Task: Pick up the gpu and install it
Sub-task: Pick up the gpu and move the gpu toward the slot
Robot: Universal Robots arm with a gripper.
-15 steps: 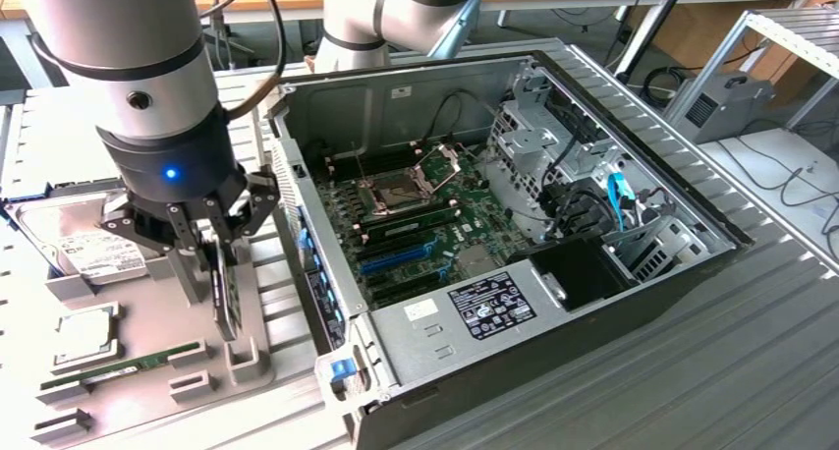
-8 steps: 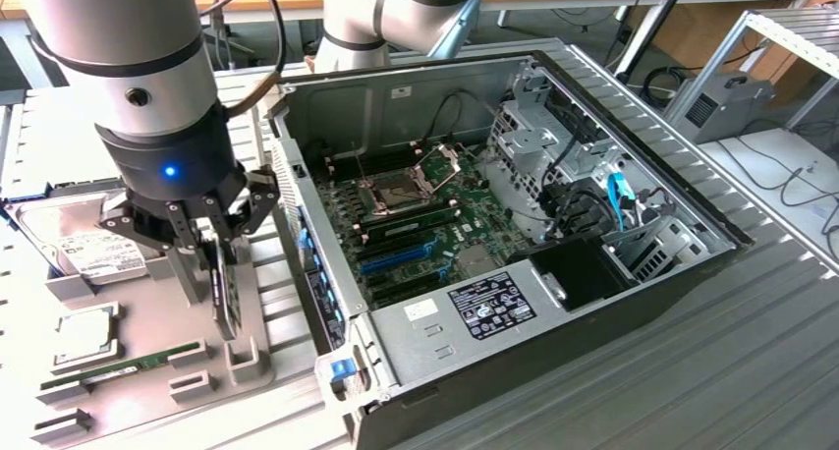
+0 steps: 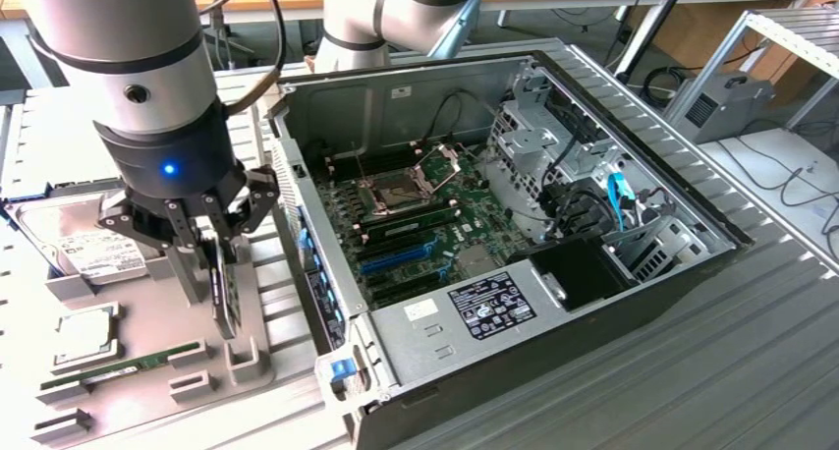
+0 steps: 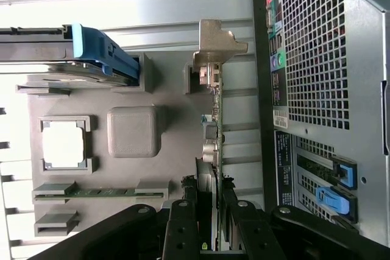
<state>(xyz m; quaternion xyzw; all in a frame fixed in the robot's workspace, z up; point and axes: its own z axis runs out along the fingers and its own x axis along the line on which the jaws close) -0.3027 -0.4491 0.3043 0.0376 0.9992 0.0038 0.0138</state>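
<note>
From my station I see the gripper (image 3: 220, 308) down over the gray parts fixture (image 3: 138, 406) on the exterior view's left, beside the open computer case (image 3: 393, 106). The fingers (image 3: 196, 268) stand at a middling width, closed on the gpu (image 3: 226, 324), one on each face of the card. The gpu stands on edge at its gray holder, and I cannot tell whether its lower edge sits in the slot or has come free of it. In the wrist view the gpu (image 4: 211, 120) runs edge-on from the gripper (image 4: 209, 194) to its silver end bracket (image 4: 214, 41), which lies against a gray post of the fixture (image 4: 164, 89), just beside the perforated rear of the case (image 4: 317, 47). On the fixture I also make out a hard drive (image 3: 79, 249) with a white label, a processor chip (image 3: 85, 334) in its square frame, and a narrow green memory stick (image 3: 125, 364) in a slot near the front. Inside the case the motherboard (image 3: 439, 224) lies exposed, with the processor socket (image 3: 400, 190) open and a blue expansion slot (image 3: 393, 258) near the labelled power supply (image 3: 485, 308). The case rests on a ribbed metal table (image 3: 682, 381).
</note>
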